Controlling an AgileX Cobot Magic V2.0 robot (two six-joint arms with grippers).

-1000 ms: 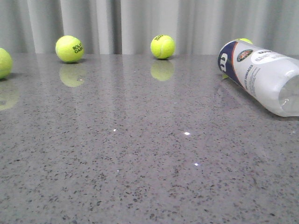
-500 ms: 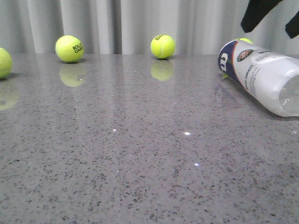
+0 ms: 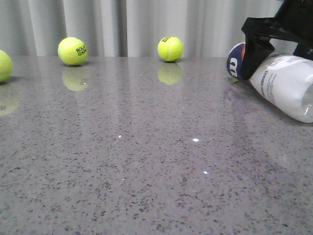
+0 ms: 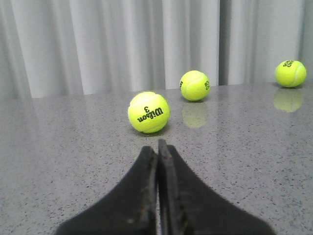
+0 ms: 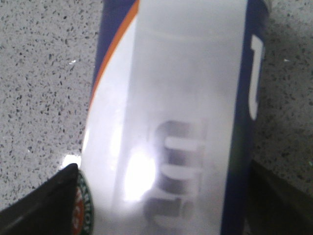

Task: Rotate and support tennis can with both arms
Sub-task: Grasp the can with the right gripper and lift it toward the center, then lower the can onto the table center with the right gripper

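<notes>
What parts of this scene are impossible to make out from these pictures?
- Tennis can: its near end runs off the front view's right edge; the right pincer covers the emblem.
- Right pincer: whether its fingers touch the can is unclear; the wrist view is blurred and cropped.
- Can lettering: washed out by glare.
- Left pincer: absent from the front view.
- Leftmost tennis ball: cut by the front view's left edge.

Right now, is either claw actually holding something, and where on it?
Nothing is clearly held. The right gripper straddles the tennis can near its navy end, fingers open. The left gripper is shut on nothing.
</notes>
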